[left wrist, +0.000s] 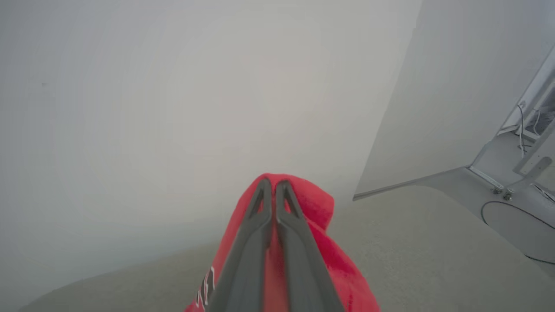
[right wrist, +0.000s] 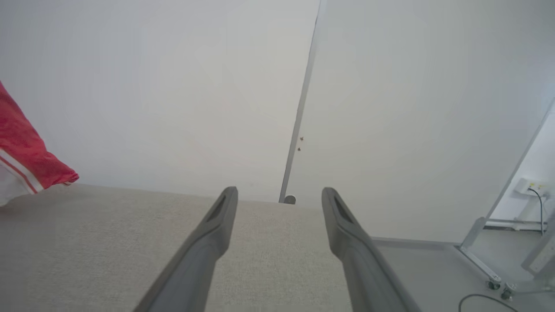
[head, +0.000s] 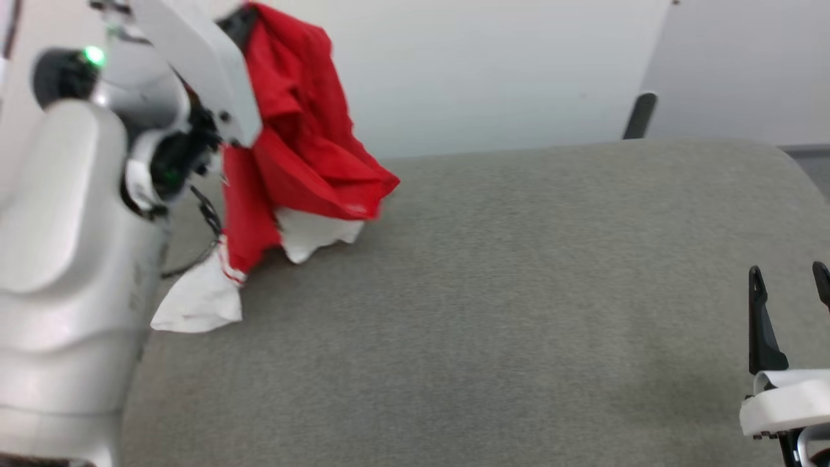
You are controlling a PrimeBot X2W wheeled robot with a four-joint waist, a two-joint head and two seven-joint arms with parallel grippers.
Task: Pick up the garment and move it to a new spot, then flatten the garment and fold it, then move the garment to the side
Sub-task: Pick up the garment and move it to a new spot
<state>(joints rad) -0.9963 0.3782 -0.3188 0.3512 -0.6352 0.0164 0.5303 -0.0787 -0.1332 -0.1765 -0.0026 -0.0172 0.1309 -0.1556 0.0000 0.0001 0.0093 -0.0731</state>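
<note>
The garment, a red shirt with white sleeves, hangs bunched from my raised left arm at the upper left, its white sleeve ends trailing on the grey table. In the left wrist view my left gripper is shut on a fold of the garment, whose red cloth drapes below the fingers. A corner of the garment with striped trim shows at the left edge of the right wrist view. My right gripper stands open at the lower right over the table, nothing between its fingers.
The grey fabric-covered table spans the head view, with a pale wall behind it. A dark post rises past the far edge. On the floor to the right lie metal frame legs and a cable.
</note>
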